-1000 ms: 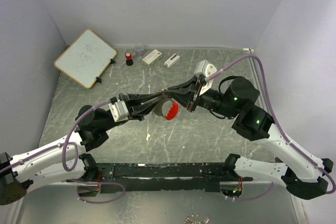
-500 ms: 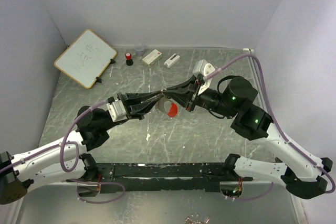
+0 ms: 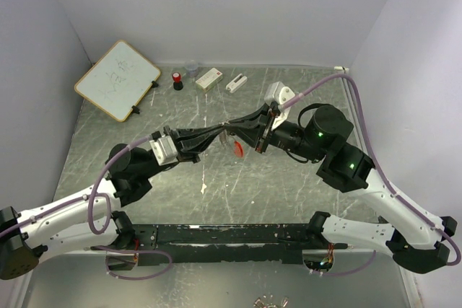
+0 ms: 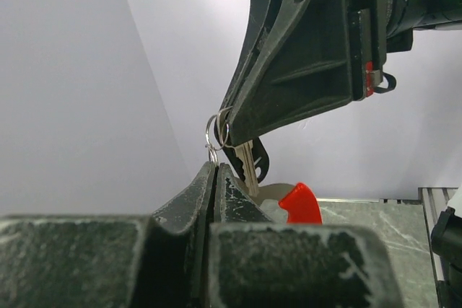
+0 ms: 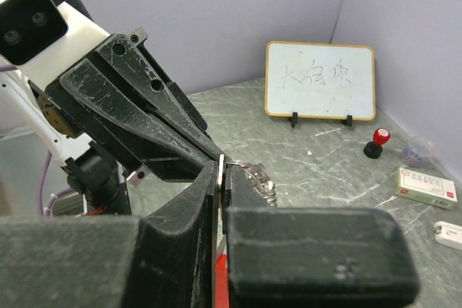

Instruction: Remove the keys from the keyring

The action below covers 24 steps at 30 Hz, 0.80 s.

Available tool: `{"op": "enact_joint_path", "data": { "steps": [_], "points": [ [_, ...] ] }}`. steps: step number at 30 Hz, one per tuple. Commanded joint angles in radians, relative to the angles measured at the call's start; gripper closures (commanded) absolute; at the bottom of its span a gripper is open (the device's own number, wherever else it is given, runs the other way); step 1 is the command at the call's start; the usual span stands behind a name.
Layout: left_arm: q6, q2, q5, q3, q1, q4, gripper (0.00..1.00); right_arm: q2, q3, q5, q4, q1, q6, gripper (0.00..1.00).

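Keyring [image 4: 216,135] is pinched from both sides: left jaws pressed together on its wire loop, right jaws clamped there too; key [image 4: 246,167] and red clip [image 4: 299,204] dangle beneath them.

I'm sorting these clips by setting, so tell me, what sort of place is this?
Probably a robot test cell in a lab: plain pale walls box in a marbled tabletop, two robot arms are bolted at its near edge, and props like a whiteboard sit at the back.

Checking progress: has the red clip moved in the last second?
Yes. The red clip has turned edge-on, its lower end drawing away from the black rail.
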Motion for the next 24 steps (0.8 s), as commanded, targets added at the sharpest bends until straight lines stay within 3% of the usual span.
{"op": "enact_joint_path", "data": {
  "steps": [1,14,24],
  "points": [
    [0.039,-0.001,-0.016,0.076,-0.001,-0.123,0.93,0.003,0.005,-0.023,0.058,0.004,0.011,1.00],
    [0.131,0.039,-0.019,0.198,0.000,-0.331,0.93,0.072,0.085,-0.084,-0.003,0.004,0.020,1.00],
    [0.145,-0.015,0.000,0.157,0.000,-0.240,0.93,0.104,0.015,-0.120,-0.055,0.004,0.087,1.00]
  ]
}}
